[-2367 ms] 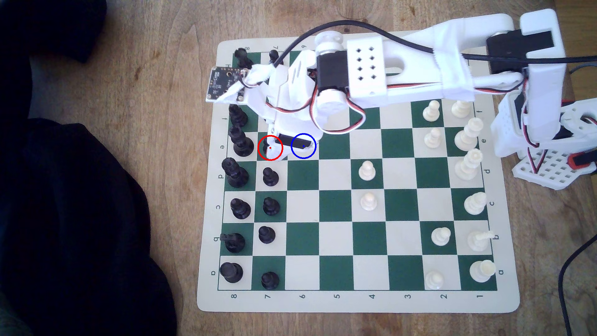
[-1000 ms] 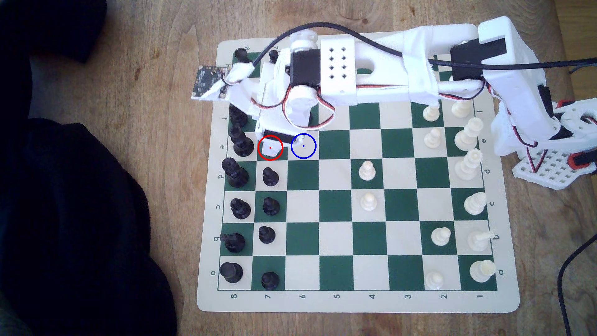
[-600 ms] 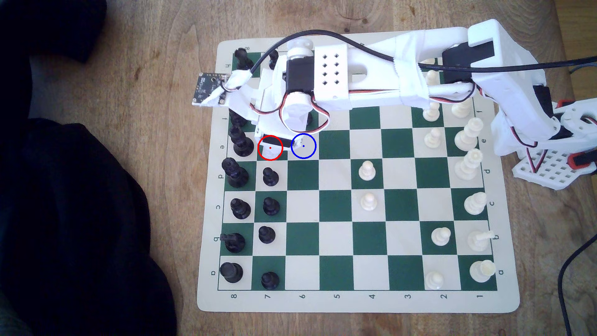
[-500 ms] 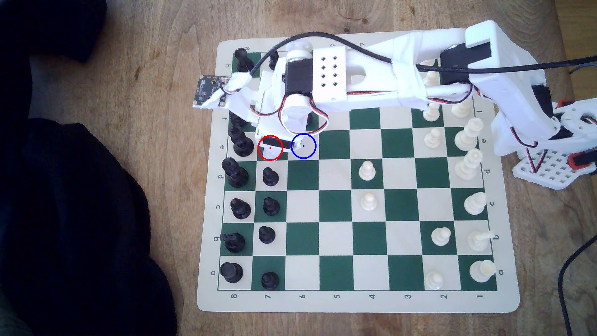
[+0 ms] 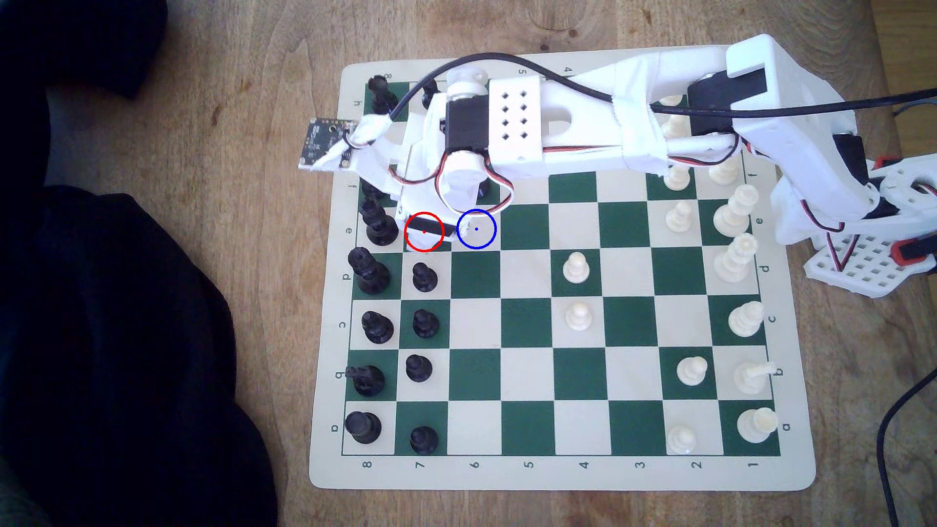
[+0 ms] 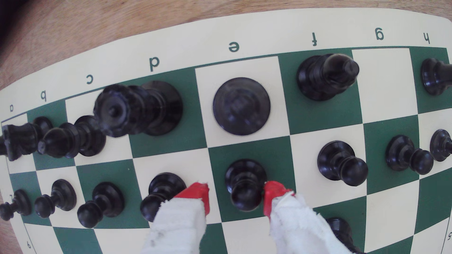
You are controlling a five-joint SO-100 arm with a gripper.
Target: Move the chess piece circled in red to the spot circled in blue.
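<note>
Black pawn [image 6: 245, 185] stood upright on its green e7 square, long axis vertical, flared base flat on the board [image 5: 527, 474]. Sat between the two red-tipped fingers [image 6: 274, 193] of the gripper [image 6: 236, 194]: one tip touching or just shy of the pawn's neck, the other apart from it and close beside the neighbouring d-file pawn [image 6: 161, 193]. Fingers apart, not yet clamped on anything. Judged to be the closing step of the grasp, lift not begun. Red ring [image 5: 424, 231] in the exterior view covered by the gripper body, pawn itself hidden there. Blue-ringed spot [image 5: 476, 229] lay one square toward the exterior view's right, cream, mostly bare, an edge of the gripper over its rim. King [image 6: 241, 106] directly behind the pawn, f-file pawn [image 6: 342, 163] just beside. No containers present. Risk judged: wide finger nudging the d-file pawn on closing.
</note>
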